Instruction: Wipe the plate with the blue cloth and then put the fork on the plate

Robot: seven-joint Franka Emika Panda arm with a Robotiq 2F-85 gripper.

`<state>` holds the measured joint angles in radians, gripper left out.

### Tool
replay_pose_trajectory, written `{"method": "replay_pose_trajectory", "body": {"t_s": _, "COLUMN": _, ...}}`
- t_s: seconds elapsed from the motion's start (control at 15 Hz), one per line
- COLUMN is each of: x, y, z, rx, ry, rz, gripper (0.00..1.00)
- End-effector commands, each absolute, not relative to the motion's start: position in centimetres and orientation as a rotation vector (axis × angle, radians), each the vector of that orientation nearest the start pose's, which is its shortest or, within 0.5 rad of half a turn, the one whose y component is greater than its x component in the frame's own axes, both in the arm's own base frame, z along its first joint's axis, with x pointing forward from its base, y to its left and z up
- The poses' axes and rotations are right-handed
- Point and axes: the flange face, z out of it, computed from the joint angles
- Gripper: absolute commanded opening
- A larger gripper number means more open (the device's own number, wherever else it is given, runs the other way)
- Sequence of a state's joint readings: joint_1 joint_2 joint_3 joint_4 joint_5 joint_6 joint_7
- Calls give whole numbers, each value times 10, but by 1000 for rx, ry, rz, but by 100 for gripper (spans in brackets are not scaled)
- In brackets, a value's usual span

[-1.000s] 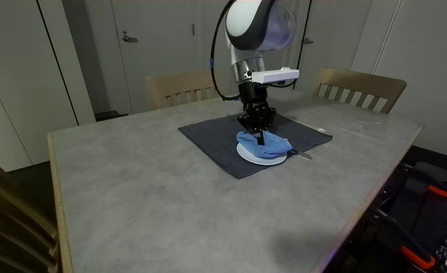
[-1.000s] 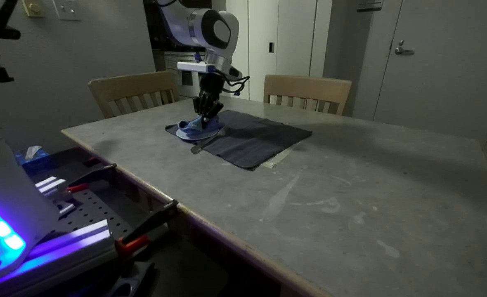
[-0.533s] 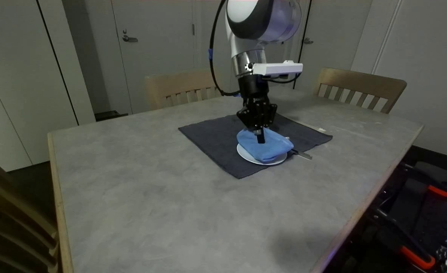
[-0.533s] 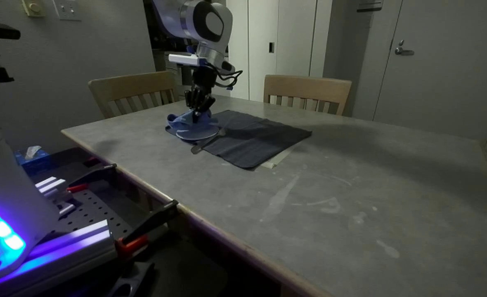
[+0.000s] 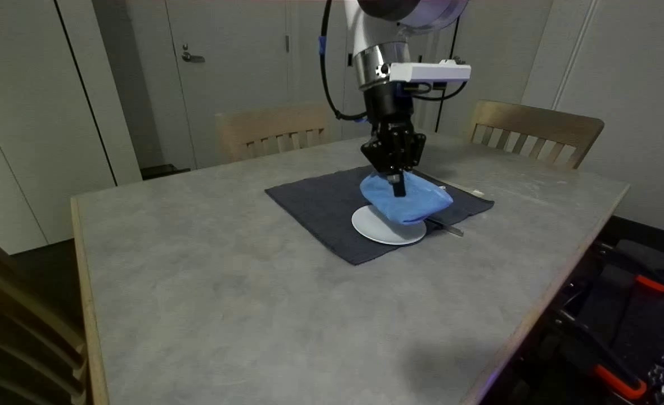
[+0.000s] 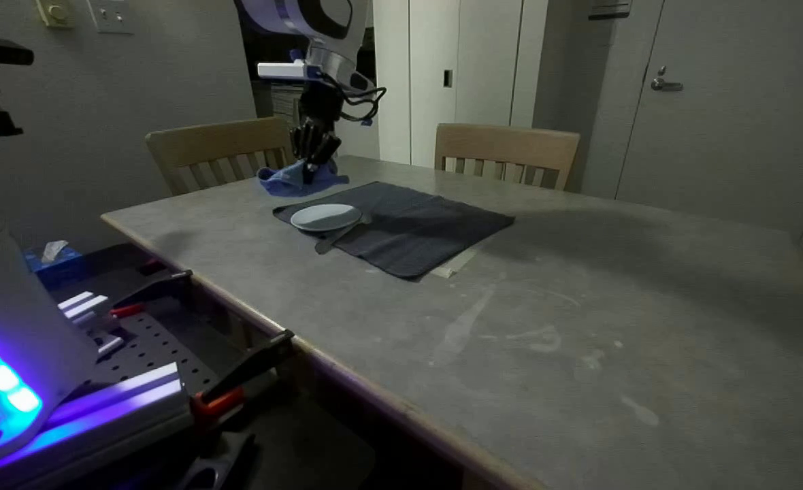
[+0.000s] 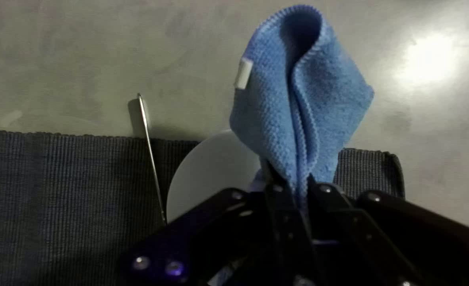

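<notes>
One blue cloth (image 5: 413, 205) sags from my gripper (image 5: 398, 189) in an exterior view, a soft, rounded bundle hanging in the air. Below my gripper and nearer that camera lies the plate (image 5: 380, 228), a smooth, round white disc, its far side hidden behind the cloth.

In an exterior view the fork (image 6: 335, 239), slim and metallic grey, lies just beside the plate, lower than my gripper; one end reaches past the dark woven mat (image 6: 429, 231) over the mottled grey table (image 6: 544, 381). The plate shows whole, with air between it and the cloth.

In the wrist view my two fingers (image 7: 328, 198) pinch a gathered fold of the cloth. Ahead of them it fans out, fuzzy and nubbly, with a stitched edge and a small white tag (image 7: 243, 73). The plate sits below, to the left of my fingers in that view; farther left the fork is a thin, shiny line across the mat's ribbed weave.

A second ago, in both exterior views, the cloth lay on the plate. Now my gripper is higher and has brought the cloth up off it, while plate, fork and mat have kept their places.
</notes>
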<state>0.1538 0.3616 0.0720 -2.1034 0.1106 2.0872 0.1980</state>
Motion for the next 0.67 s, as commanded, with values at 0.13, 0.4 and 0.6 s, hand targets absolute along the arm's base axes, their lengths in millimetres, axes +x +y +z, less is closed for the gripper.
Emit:
{"method": "replay_pose_trajectory", "body": {"t_s": 0.13, "x": 512, "y": 122, "z": 219, "rx": -3033, "ry": 90, "rz": 614, "gripper": 2}}
{"method": "replay_pose_trajectory", "body": {"t_s": 0.4, "x": 514, "y": 115, "z": 207, "rx": -3016, "ry": 121, "rz": 630, "gripper": 2}}
{"method": "replay_pose_trajectory", "body": {"t_s": 0.6, "x": 516, "y": 111, "z": 201, "rx": -3017, "ry": 129, "rz": 627, "gripper": 2}}
